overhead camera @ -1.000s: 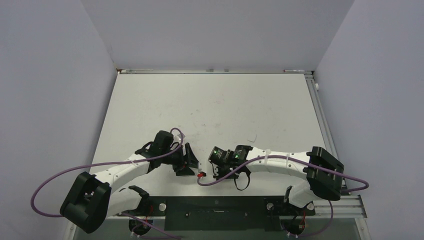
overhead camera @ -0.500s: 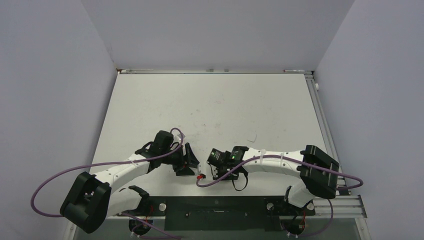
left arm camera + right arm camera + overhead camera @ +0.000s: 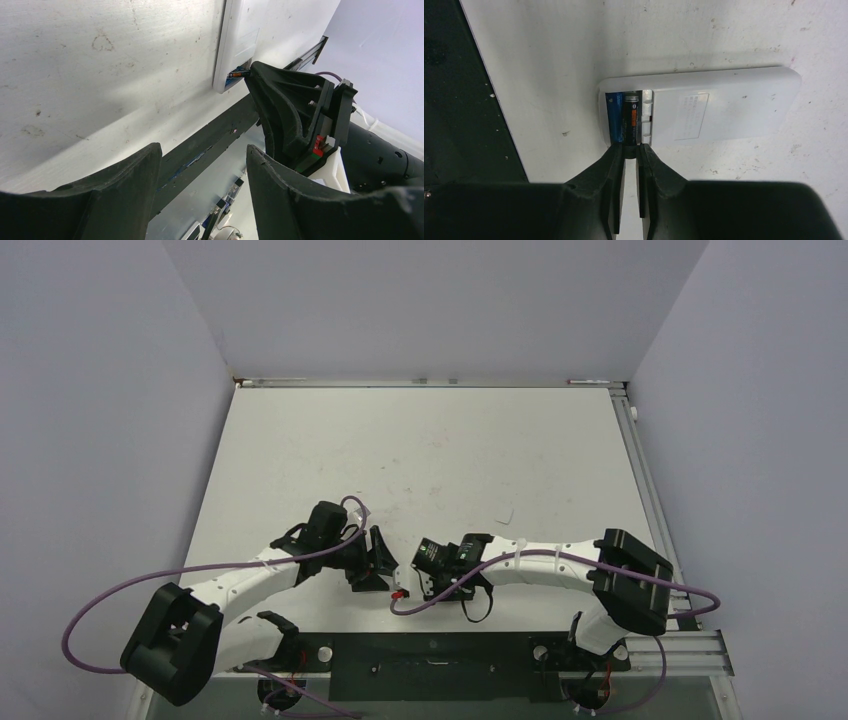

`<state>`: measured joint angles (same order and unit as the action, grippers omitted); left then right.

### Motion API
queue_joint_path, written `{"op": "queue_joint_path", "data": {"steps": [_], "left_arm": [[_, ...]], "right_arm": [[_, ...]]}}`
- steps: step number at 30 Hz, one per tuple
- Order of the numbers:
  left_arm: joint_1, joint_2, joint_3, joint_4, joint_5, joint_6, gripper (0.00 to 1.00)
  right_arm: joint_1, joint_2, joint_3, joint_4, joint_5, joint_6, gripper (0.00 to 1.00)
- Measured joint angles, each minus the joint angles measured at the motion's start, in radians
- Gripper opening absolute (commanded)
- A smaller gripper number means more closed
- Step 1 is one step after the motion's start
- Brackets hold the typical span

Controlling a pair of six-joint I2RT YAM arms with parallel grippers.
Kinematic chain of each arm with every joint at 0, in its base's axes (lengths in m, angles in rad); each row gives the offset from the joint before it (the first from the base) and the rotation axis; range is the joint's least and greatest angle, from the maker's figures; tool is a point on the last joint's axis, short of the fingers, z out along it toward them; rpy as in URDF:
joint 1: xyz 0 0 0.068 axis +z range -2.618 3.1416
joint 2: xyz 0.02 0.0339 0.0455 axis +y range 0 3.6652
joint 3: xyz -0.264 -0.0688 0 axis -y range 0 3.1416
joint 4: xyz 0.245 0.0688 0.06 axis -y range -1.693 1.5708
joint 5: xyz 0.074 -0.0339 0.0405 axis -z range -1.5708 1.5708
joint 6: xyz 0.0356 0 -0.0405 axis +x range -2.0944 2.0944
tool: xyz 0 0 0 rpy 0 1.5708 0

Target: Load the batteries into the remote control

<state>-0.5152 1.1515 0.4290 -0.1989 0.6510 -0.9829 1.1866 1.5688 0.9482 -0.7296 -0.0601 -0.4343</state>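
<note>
The white remote control (image 3: 724,102) lies back up near the table's front edge, its battery bay open at the left end. The blue battery (image 3: 614,117) lies in the bay. My right gripper (image 3: 630,149) is shut on the near end of the dark battery (image 3: 631,119), which sits in the bay beside the blue one. In the left wrist view the remote (image 3: 240,45) lies ahead, with the right gripper's fingers (image 3: 285,110) at its end. My left gripper (image 3: 202,155) is open and empty, just left of the remote. In the top view both grippers (image 3: 383,562) (image 3: 408,582) hide the remote.
A black strip (image 3: 454,100) runs along the table's front edge, just beside the remote. The two grippers are close together there. A purple cable (image 3: 430,602) runs over the right wrist. Grey walls enclose the white table (image 3: 430,450).
My right arm has lowered its gripper slightly. The left arm has not moved.
</note>
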Motion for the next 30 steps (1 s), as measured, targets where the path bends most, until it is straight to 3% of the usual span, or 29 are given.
{"op": "queue_joint_path", "data": {"steps": [17, 24, 30], "left_arm": [[0.0, 0.029, 0.0, 0.001, 0.0, 0.001, 0.6], [-0.015, 0.051, 0.0, 0.015, -0.005, 0.003, 0.6], [-0.079, 0.106, 0.029, 0.019, -0.024, 0.001, 0.6]], "right_arm": [[0.006, -0.016, 0.0, 0.011, 0.027, 0.013, 0.3], [0.003, -0.182, 0.002, 0.023, 0.079, 0.102, 0.32], [-0.026, -0.32, 0.004, 0.045, 0.166, 0.273, 0.32]]}}
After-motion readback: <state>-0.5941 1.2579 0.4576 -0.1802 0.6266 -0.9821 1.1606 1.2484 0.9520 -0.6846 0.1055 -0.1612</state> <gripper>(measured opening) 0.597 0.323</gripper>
